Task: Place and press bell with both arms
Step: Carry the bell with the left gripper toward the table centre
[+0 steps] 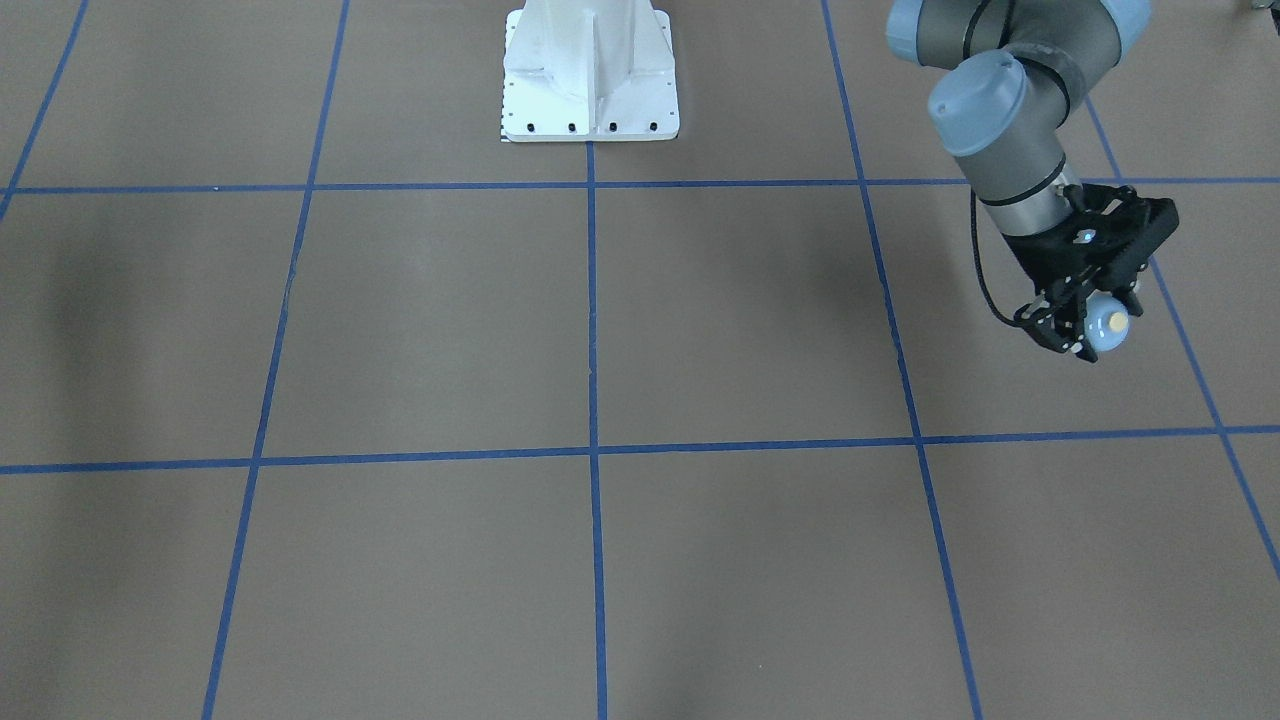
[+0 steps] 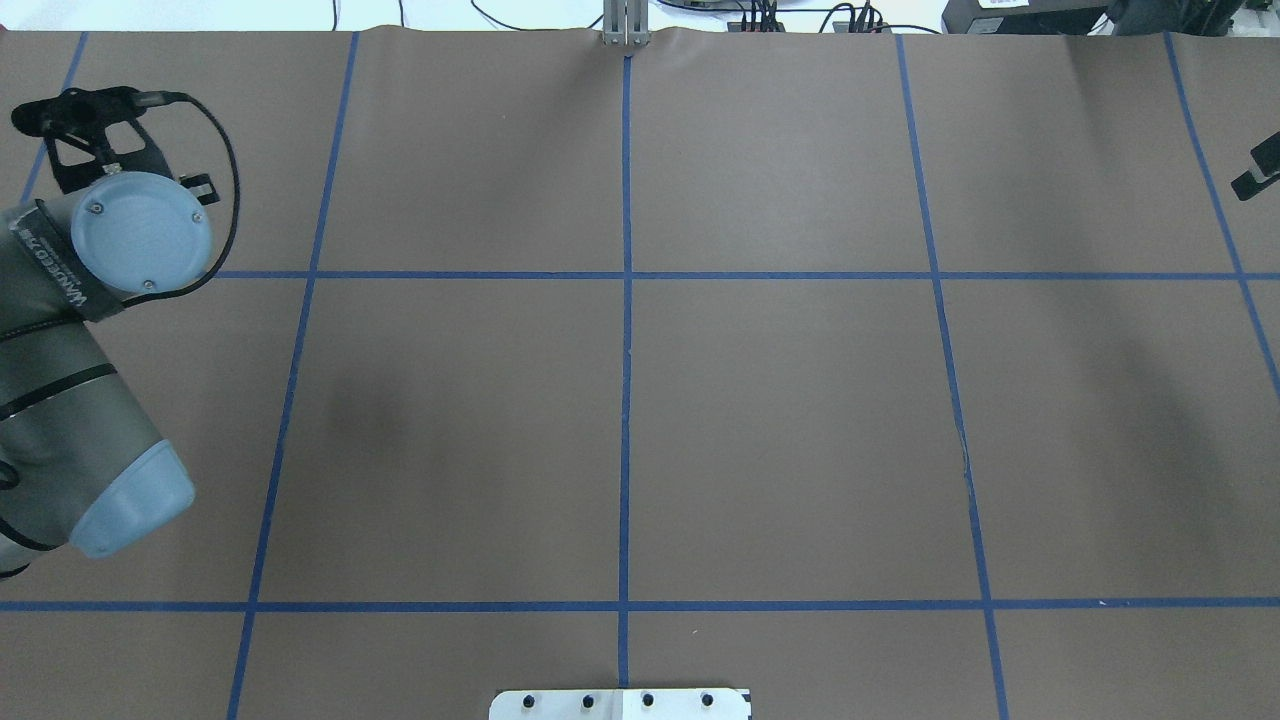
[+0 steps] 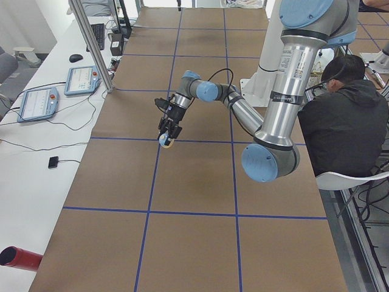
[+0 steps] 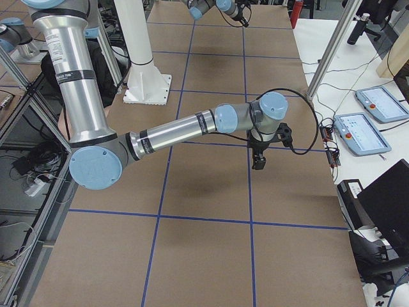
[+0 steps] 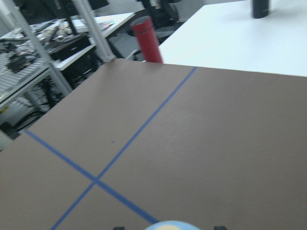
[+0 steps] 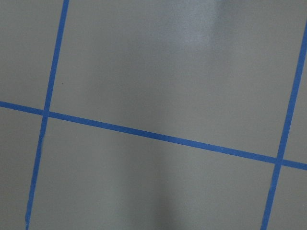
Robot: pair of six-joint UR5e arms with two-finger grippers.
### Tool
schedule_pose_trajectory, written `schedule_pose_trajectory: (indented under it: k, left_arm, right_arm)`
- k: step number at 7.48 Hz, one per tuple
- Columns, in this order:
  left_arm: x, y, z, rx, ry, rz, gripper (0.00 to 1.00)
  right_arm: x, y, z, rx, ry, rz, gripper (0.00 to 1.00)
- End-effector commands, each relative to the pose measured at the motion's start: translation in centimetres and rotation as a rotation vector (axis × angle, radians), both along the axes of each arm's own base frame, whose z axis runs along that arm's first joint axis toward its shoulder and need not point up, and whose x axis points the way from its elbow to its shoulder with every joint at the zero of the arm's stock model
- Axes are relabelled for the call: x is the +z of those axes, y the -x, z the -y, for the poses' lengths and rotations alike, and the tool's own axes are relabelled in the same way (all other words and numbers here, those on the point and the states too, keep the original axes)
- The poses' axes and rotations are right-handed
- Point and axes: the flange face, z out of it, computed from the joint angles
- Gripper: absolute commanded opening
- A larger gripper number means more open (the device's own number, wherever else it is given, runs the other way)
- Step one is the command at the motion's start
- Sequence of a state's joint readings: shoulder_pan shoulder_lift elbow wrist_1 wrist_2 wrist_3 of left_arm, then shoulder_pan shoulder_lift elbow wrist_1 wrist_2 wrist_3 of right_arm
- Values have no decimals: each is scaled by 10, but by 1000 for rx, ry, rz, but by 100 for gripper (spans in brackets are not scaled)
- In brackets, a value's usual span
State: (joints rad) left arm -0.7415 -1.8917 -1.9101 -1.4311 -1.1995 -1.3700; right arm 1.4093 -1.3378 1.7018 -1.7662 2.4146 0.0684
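My left gripper (image 1: 1093,325) is shut on the bell (image 1: 1110,324), a small light-blue dome with a cream button. It holds the bell tilted above the brown table, at the table's left end. The bell also shows in the exterior left view (image 3: 165,141) and as a sliver at the bottom of the left wrist view (image 5: 172,226). In the overhead view the left arm (image 2: 90,300) hides the bell. My right gripper (image 4: 259,161) hangs over the table's right end, pointing down. Only a black edge of it (image 2: 1258,170) shows overhead, and I cannot tell whether it is open or shut.
The white pedestal (image 1: 590,80) stands at the robot's side of the table. Blue tape lines (image 1: 592,450) grid the brown surface. A red cylinder (image 3: 18,258) lies off the table's left end. A seated operator (image 3: 346,121) and control tablets (image 4: 361,133) are beside the table.
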Motion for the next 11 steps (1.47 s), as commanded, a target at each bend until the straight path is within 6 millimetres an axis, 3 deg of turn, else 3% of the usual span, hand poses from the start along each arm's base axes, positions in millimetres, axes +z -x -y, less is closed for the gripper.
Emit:
schedule_pose_trajectory:
  k: [1,3,5,6,7,8,9,10,11]
  left_arm:
    - [-30,-32,11,151,-275,-124,0]
    - [-44,-84,4,154,-437,-232,0]
    - [-81,-163,-27,194,-540,-319,0]
    - [-90,-208,-41,198,-557,-305,0]
    - [-106,-246,-49,191,-611,-369,0]
    - [-107,-280,-54,172,-635,-364,0]
    - [-136,-311,-57,162,-650,-363,0]
    - [-131,-333,-52,154,-642,-321,0]
    - [-132,-338,-50,156,-641,-316,0]
  right_arm:
    - [-25,12,12,55,34,7,100]
    - [-52,40,25,75,59,9,94]
    - [-68,58,31,61,39,-1,95]
    - [-69,66,30,55,43,1,96]
    - [-76,70,29,59,47,5,98]
    - [-88,84,31,68,59,10,98]
    - [-90,95,32,61,60,0,98]
    - [-94,97,34,59,56,-2,98]
    - [-93,98,34,58,58,-2,98]
